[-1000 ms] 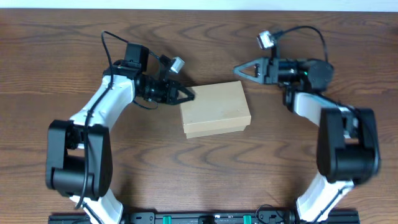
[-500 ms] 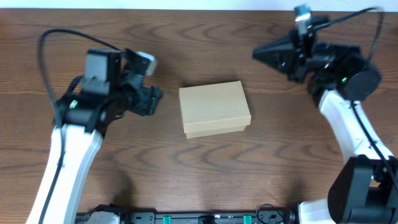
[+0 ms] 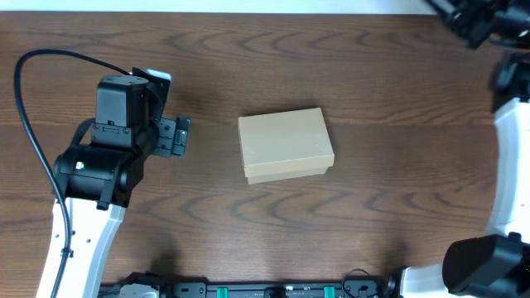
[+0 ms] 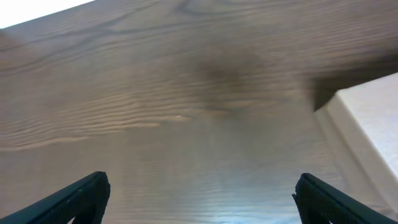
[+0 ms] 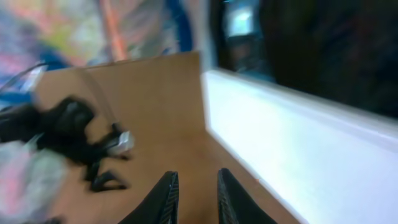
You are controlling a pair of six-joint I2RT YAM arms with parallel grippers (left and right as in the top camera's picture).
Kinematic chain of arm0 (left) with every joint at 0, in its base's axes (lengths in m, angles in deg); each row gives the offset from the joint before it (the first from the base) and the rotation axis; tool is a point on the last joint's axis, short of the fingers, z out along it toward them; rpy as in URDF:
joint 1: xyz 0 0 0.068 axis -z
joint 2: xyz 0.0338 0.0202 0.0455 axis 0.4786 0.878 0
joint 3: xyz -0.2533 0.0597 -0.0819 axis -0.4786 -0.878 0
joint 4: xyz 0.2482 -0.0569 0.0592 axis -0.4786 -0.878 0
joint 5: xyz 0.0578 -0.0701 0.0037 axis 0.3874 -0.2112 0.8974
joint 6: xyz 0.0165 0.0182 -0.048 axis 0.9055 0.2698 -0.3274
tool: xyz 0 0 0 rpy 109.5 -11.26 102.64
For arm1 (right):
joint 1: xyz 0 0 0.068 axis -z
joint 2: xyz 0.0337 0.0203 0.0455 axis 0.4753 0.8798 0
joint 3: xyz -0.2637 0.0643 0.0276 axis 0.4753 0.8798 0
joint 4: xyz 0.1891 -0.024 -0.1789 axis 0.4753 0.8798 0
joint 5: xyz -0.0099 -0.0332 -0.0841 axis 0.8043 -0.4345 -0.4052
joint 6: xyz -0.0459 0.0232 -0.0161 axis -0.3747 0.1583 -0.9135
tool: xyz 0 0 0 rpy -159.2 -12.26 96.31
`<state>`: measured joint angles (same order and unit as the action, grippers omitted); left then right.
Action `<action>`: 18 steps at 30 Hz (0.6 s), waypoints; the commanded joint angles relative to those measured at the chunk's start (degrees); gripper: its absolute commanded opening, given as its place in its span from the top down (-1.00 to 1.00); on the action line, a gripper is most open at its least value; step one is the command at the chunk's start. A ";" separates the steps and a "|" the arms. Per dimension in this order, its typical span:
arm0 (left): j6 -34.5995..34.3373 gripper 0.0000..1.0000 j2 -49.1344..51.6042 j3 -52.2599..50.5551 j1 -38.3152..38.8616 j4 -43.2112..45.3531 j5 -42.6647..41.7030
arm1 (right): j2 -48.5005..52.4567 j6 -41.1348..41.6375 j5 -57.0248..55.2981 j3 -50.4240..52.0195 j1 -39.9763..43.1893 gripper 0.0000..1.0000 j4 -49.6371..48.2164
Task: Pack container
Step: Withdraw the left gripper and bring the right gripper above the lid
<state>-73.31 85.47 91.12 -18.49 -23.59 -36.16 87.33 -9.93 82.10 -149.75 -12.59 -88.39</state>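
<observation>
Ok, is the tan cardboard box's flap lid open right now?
No, overhead the tan rectangular cardboard box sits closed, its lid flat on top.

No legible text shows anywhere, the container point(image 3: 286, 145) included.

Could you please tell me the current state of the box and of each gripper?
cardboard box: lid closed, lying flat on the table, touched by neither gripper.
left gripper: open wide, empty, to the left of the box and apart from it.
right gripper: fingers close together, nothing between them, raised at the table's far edge, far from the box.
</observation>
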 commanded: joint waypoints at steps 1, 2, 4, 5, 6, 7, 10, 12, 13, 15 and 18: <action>-0.20 -0.90 0.26 0.96 -1.77 -0.55 3.65 | -0.39 -13.62 -14.38 -4.81 1.86 0.61 13.77; -0.35 -0.90 0.26 0.96 -2.54 -0.72 3.67 | -0.39 -16.87 -17.51 -6.14 1.84 0.61 19.76; -0.55 -0.90 0.26 0.96 -4.46 -0.98 3.67 | -0.39 -24.15 -24.72 -9.51 1.38 0.60 33.59; -0.79 -0.90 0.26 0.96 -5.49 -1.09 3.67 | -0.39 -28.06 -28.79 -11.17 0.85 0.61 40.39; -0.79 -0.90 0.26 0.96 -6.56 -1.25 3.56 | -0.39 -31.91 -33.00 -12.94 0.09 0.60 46.82; -0.79 -0.90 0.26 0.96 -7.52 -1.42 3.52 | -0.39 -35.17 -37.20 -14.60 -0.83 0.60 52.46; -0.76 -0.91 0.26 0.96 -10.08 -1.57 3.41 | -0.39 -43.93 -49.27 -18.93 -5.44 0.28 66.16; -0.74 -0.90 0.26 0.96 -10.88 -1.38 2.99 | -0.39 -47.34 -54.51 -20.04 -9.01 -0.56 71.32; -0.74 -0.91 0.28 0.96 -11.08 -1.25 2.75 | -0.39 -48.63 -55.76 -20.13 -10.71 -0.52 73.22; -0.72 -0.90 0.37 0.96 -11.13 -1.14 2.80 | -0.11 -51.28 -57.02 -20.13 -14.36 -0.16 77.61; -0.72 -0.90 0.42 0.96 -11.21 -1.03 2.84 | 1.38 -52.33 -63.28 -20.13 -20.17 0.21 83.89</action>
<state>-73.40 85.47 91.12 -29.31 -24.74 -33.73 87.36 -56.25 29.25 -169.18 -28.37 -7.22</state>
